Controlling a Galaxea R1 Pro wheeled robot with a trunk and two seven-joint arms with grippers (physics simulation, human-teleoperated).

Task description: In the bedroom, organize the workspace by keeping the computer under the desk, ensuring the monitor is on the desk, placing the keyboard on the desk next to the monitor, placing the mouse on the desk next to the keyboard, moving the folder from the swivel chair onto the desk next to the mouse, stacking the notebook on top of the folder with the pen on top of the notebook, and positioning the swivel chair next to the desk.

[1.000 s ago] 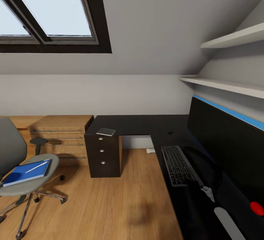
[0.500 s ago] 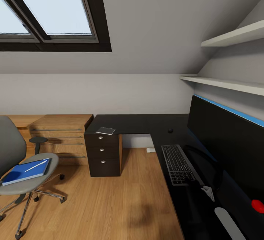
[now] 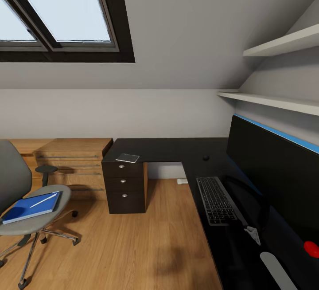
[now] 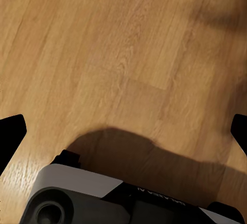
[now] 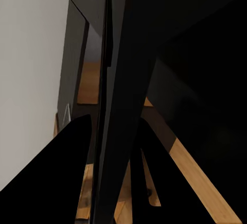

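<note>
Left gripper (image 4: 123, 131) spread wide over bare floor; right gripper's state, can't tell. Since a moment ago nothing's moved: folder (image 3: 31, 207) still left of the desk (image 3: 168, 148), awaiting pickup.

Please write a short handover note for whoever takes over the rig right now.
Left gripper: open over bare floor, holding nothing. Right gripper: state unclear.
Monitor is on the desk; mouse sits beyond the keyboard. Notebook lies on the desk above the drawers. Folder with pen on it is on the swivel chair.
Left: keyboard and folder to desk, notebook and pen stacked, chair brought in.
</note>
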